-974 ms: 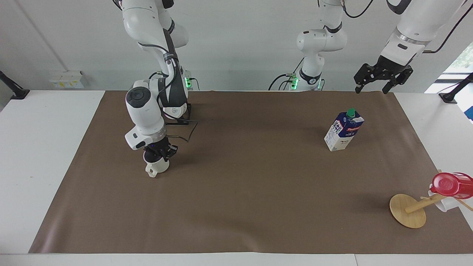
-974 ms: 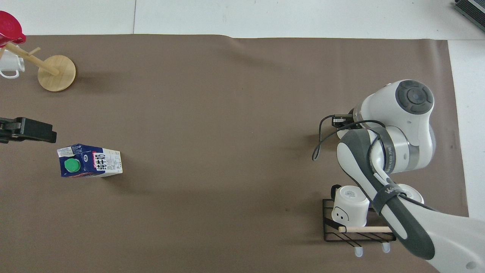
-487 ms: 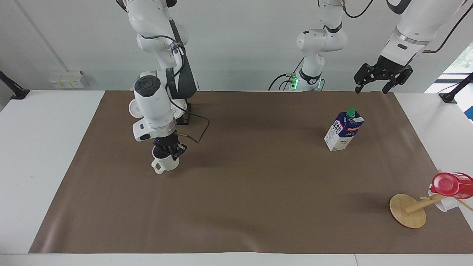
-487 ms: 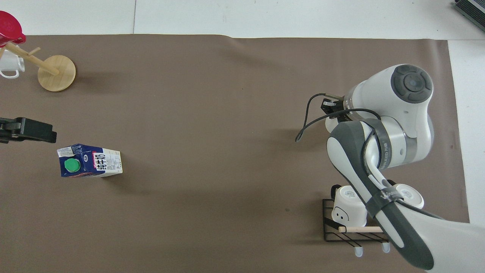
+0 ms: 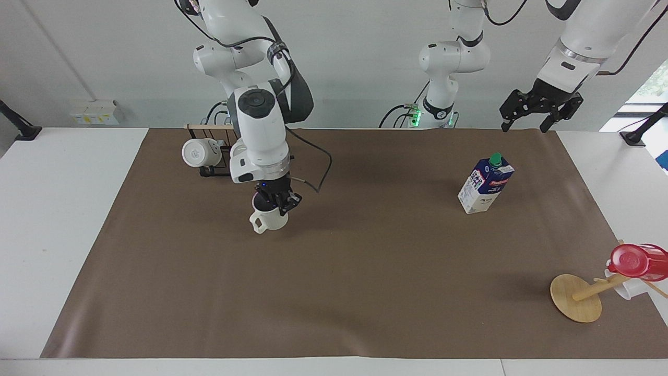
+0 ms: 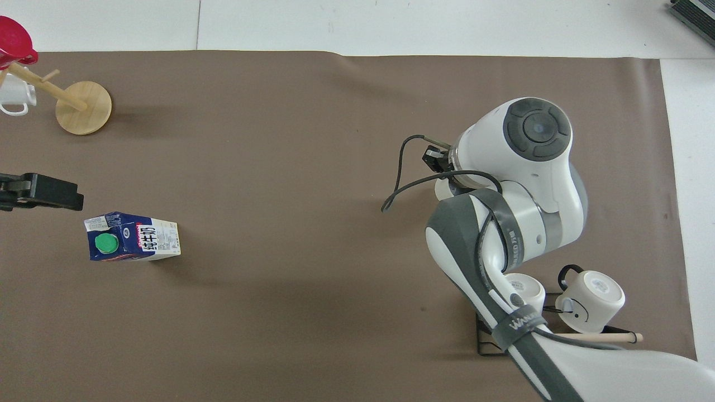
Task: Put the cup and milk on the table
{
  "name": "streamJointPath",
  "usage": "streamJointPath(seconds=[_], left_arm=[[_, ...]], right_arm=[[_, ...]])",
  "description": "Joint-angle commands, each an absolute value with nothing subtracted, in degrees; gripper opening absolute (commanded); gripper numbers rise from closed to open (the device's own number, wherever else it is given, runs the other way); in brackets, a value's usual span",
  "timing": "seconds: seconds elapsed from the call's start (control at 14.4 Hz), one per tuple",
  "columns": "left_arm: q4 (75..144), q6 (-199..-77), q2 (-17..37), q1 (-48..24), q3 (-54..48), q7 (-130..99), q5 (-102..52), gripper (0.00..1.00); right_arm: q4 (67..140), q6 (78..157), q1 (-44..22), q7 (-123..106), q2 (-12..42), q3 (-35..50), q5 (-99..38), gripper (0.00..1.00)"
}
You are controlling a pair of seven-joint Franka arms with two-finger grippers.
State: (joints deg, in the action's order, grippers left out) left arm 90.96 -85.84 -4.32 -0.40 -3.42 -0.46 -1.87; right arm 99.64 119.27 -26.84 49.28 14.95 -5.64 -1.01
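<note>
Facing view shows the right gripper (image 5: 277, 201) clamped on the rim of the small cream-white ribbed mug (image 5: 267, 219) hanging beneath it, seemingly light, rigid, breakable.

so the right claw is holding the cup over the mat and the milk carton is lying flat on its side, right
Not quite. The right claw does hold the cup over the mat, but the milk carton stands upright on it, green cap on top. The facing view shows this.
</note>
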Motion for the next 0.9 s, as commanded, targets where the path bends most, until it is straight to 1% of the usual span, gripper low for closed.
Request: streamJointPath(seconds=[0.0, 0.21, 0.35, 0.49, 0.63, 0.83], left_arm=[[92.2, -85.3, -5.6, -0.1, -3.3, -0.1, -2.0, 1.00], [96.3, -86.4, -7.8, -0.1, -3.3, -0.1, -1.9, 1.00], [96.7, -87.7, -7.8, -0.1, -3.3, 0.2, -1.9, 1.00], [97.6, -88.6, -7.7, -0.1, -3.3, 0.3, -1.9, 1.00], [98.8, -89.9, -7.7, -0.1, -3.3, 0.4, -1.9, 1.00], [100.9, -92.4, -7.7, -0.1, -3.3, 0.4, -1.9, 1.00]], right_arm=[[97.4, 117.9, -30.0, 53.2, 16.4, -5.7, -2.4, 0.00], [95.8, 118.5, -32.7, 58.2, 18.6, -5.7, -3.2, 0.00], [94.2, 119.0, -36.0, 60.7, 21.4, -5.7, -2.8, 0.00], [92.5, 119.3, -36.9, 62.5, 23.3, -5.7, -2.5, 0.00], [92.4, 121.5, -39.3, 63.1, 24.3, -5.7, -2.7, 0.00], [93.1, 123.6, -39.2, 62.9, 24.4, -5.7, -2.2, 0.00]])
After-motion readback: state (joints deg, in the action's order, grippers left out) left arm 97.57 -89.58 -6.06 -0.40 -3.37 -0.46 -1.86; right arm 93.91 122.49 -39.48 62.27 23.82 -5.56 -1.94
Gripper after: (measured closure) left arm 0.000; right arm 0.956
